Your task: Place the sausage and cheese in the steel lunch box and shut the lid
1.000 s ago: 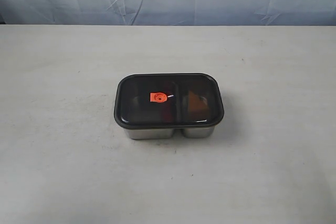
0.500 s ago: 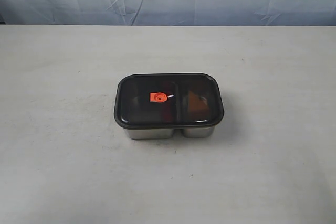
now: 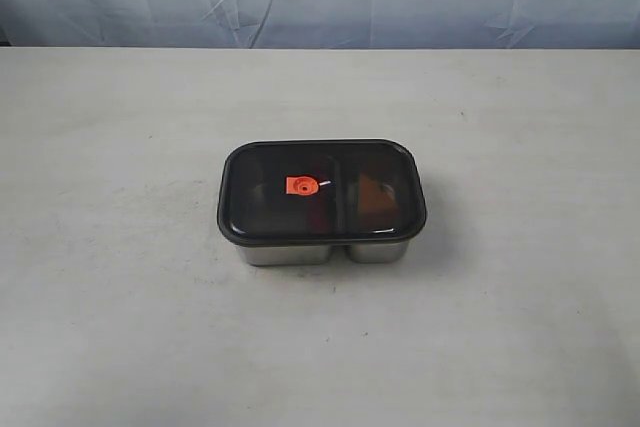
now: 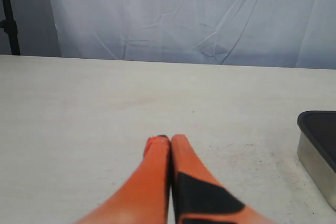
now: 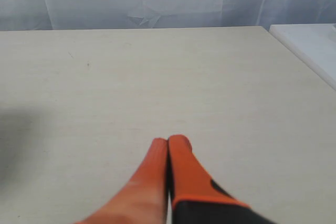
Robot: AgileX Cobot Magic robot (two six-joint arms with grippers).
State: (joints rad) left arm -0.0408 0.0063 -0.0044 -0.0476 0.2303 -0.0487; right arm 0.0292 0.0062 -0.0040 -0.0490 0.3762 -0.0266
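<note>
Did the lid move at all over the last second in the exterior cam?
No. The lid sits on the steel lunch box at the same spot, same offset from the far edge of the table; its orange valve hasn't turned.

We are counting one steel lunch box (image 3: 285, 254) at the centre of the exterior frame, carrying one dark lid (image 3: 262, 169) with one orange valve (image 3: 299, 186). Through the lid we are making out two compartments (image 3: 378, 251) and one wedge of cheese (image 3: 375, 194) in the right-hand one. We are also counting one table (image 3: 120, 297) and two grippers, the left gripper (image 4: 170, 139) and the right gripper (image 5: 168, 140), each showing two orange fingers (image 4: 157, 166).
</note>
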